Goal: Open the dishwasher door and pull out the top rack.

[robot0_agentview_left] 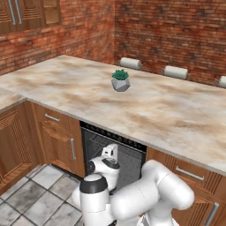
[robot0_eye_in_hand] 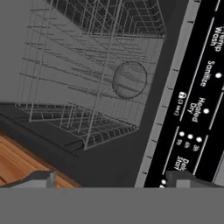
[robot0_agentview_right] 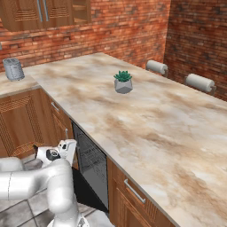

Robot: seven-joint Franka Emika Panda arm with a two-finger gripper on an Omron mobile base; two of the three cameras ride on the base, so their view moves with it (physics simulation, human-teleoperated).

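Below the marbled stone bench (robot0_agentview_left: pixel 176 114), between brown wooden cabinets (robot0_agentview_left: pixel 57 137), the dishwasher cavity is seen uncovered. In the hand view, left to right: the shallow grey wire-grid top rack (robot0_eye_in_hand: pixel 87 87) is found inside the dark tub, not drawn out; the flat black dishwasher panel (robot0_eye_in_hand: pixel 197 100), with printed controls, runs alongside. The tool (robot0_eye_in_hand: pixel 111 177) is held released, empty, just before the rack's front edge, its long axis crosswise to the approach.

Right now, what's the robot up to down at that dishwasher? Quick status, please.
Gripper open, holding nothing, low at the dishwasher opening. Dishwasher door open; top rack not yet gripped. Nothing seen in the way.
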